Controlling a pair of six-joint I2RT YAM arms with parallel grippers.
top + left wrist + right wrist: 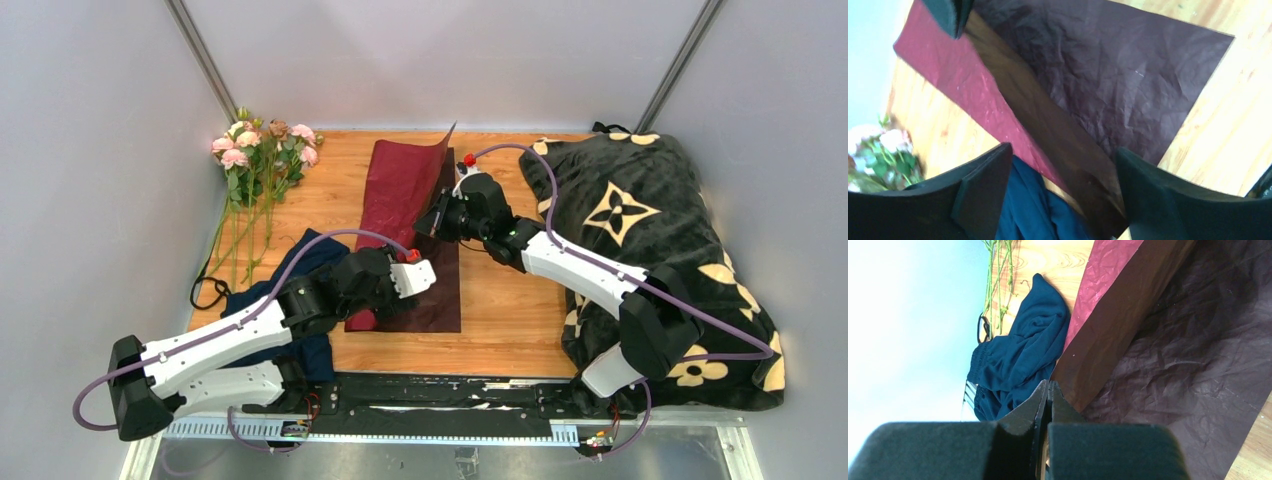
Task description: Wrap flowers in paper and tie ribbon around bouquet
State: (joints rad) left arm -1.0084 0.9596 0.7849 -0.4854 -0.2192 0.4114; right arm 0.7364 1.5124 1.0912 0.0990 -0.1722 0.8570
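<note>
- The pale pink, long-stemmed flowers (262, 150) lay at the far left corner of the light wooden table (500, 300). Their heads rested against the wall and their stems pointed toward the near edge.
- A thin black ribbon (979, 330) curled in a loop beside the stem ends, right at the table's left edge.
- A crumpled navy blue cloth (300, 262) sat just right of the stems, its edge touching the paper.
- The left gripper (1063, 200) hovered over the near left part of the paper. Its black fingers (983, 195) were spread wide and gripped nothing.
- The large crinkly burgundy sheet of paper (400, 190) lay in the middle of the table. Most of it was flat, with one long flap lifted and slanting up.
- The right gripper (1048, 400) was clenched tight on the edge of that raised flap.
- A black plush blanket (650, 220) was heaped along the right side, printed with cream four-petal flower motifs in a monogram style.
</note>
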